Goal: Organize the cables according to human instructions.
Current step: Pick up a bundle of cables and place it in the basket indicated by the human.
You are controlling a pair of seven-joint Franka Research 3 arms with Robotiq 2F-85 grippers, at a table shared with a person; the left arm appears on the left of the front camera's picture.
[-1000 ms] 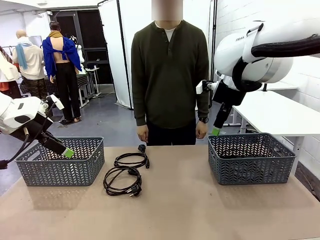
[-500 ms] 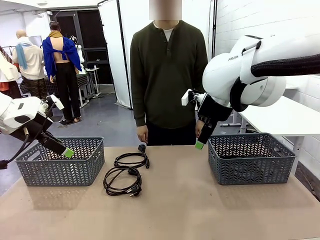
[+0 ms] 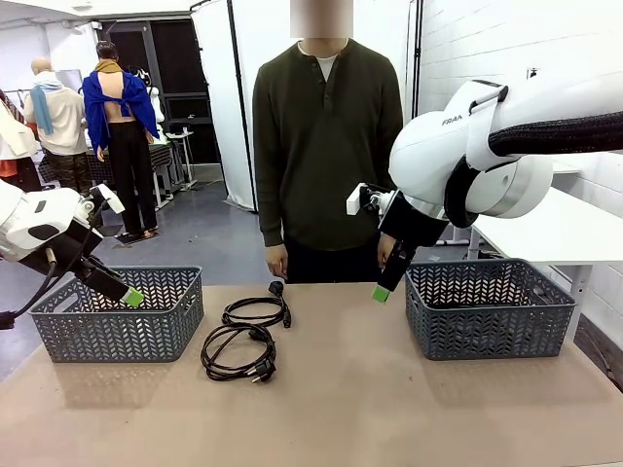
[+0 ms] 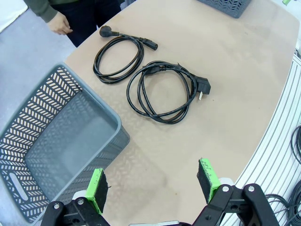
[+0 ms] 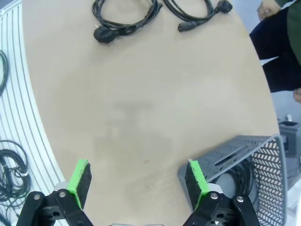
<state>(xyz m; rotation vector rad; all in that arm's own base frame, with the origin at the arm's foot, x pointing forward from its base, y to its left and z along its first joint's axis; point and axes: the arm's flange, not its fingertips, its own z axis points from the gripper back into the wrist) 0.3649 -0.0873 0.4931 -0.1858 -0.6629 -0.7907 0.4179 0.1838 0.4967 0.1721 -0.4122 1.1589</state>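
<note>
On the tan wooden bench [image 3: 389,409] lie two thin black cables, the nearer coil [image 3: 255,334] just beside the farther coil [image 3: 282,313]. The left pincer [image 3: 131,297] gapes wide and empty by the left grey lattice plastic basket [image 3: 117,336]. The right pincer [image 3: 382,292], equally wide and empty, hangs beside the matching right basket [image 3: 487,331], which holds more cable [image 5: 237,175]. An olive-sleeved person [image 3: 326,146] stands beyond.

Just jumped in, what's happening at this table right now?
Two coiled cables lie on the table between the two grey baskets, untouched. The right hand hovers open beside the right basket, which holds a cable; the left hand hangs open by the left basket. The person stands across, arms down.
</note>
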